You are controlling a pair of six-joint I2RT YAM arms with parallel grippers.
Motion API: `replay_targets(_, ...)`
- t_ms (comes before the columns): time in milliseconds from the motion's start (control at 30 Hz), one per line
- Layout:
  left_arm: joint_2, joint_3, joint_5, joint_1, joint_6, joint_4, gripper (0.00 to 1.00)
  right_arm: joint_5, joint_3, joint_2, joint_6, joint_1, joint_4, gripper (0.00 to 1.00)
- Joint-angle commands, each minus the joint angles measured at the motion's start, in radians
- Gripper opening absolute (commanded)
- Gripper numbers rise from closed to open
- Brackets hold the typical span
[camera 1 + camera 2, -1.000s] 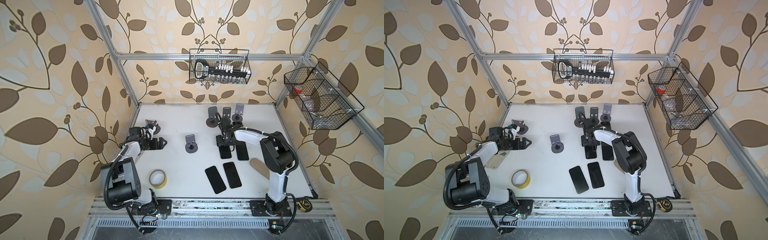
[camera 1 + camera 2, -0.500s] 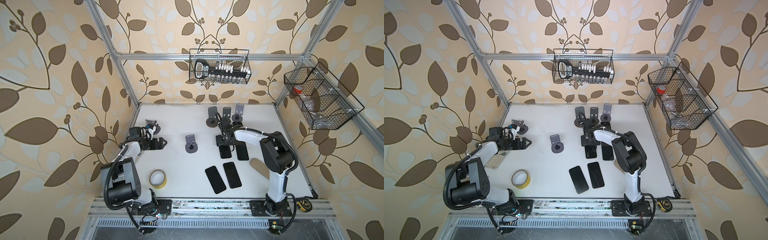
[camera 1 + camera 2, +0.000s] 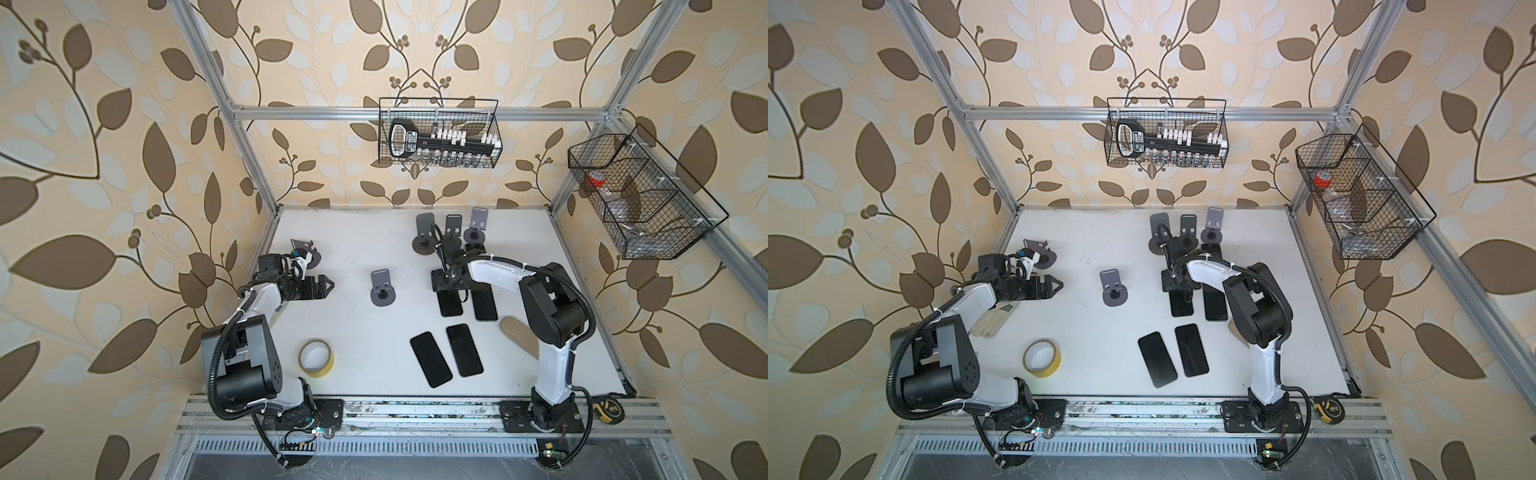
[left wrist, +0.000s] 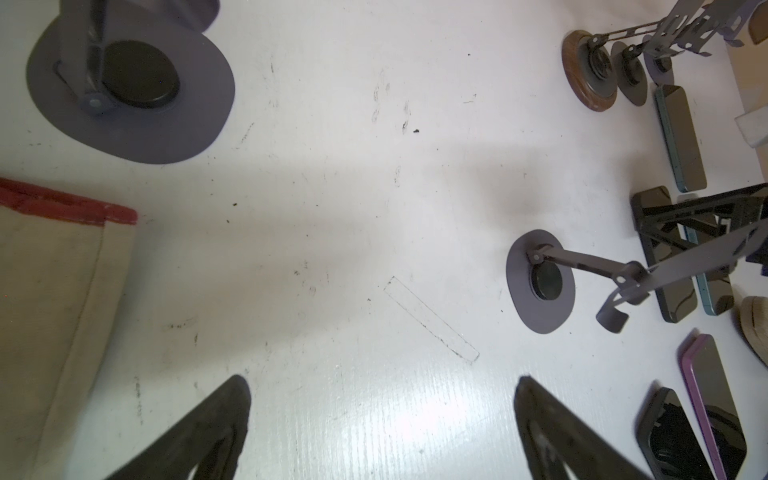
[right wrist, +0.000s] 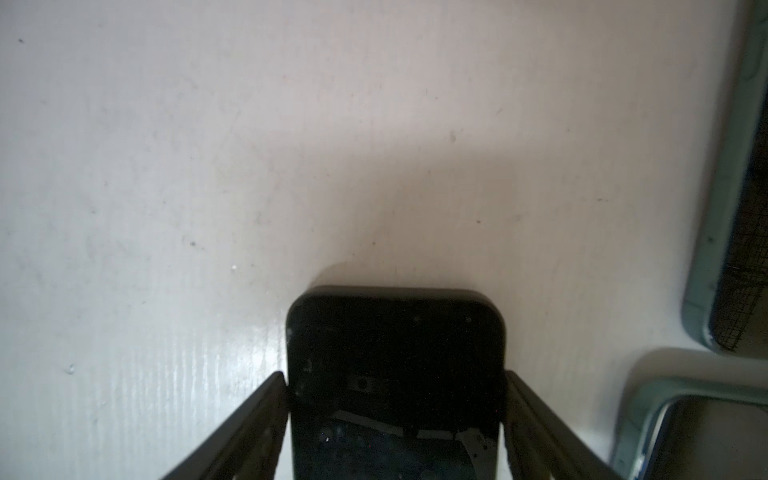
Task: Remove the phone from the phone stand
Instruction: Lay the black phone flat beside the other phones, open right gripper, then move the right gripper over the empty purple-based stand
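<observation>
The right gripper (image 5: 395, 372) widens around the phone (image 5: 395, 328), laid flat near the stands (image 3: 454, 224) — removal seemingly done, grip unclear — left gripper (image 4: 382, 380) gapes, idle.

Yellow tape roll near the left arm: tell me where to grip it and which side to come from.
Pinch the wall of the tape roll, one of the jaws in the hole, one outside, coming straight down. It lies flat on the table, hole up, so its outer side is only a low curved band, likely to slip.
</observation>
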Motion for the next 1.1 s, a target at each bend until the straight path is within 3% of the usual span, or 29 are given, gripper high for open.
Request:
replay_targets(0,-0.010,0.008,0.016,0.012,0.007,-0.005,0.99,-0.014,0.003,0.025,0.004,-0.006,-0.054,0.80)
replay_targets(267,-0.010,0.008,0.016,0.012,0.007,-0.004,0.99,-0.013,0.048,-0.063,0.004,0.000,-0.101,0.81)
replay_targets(600,-0.010,0.008,0.022,0.012,0.012,-0.006,0.99,0.035,0.085,-0.275,-0.034,0.033,-0.140,0.85)
replay_targets(767,-0.007,0.013,0.030,0.012,0.018,-0.013,0.99,0.069,0.088,-0.367,-0.031,0.120,-0.135,0.88)
replay_targets(967,-0.007,0.011,0.026,0.012,0.015,-0.011,0.99,0.131,0.118,-0.382,0.025,0.294,-0.089,0.92)
replay_targets(1067,-0.008,0.009,0.026,0.012,0.016,-0.011,0.99,0.153,0.122,-0.373,0.039,0.361,-0.038,1.00)
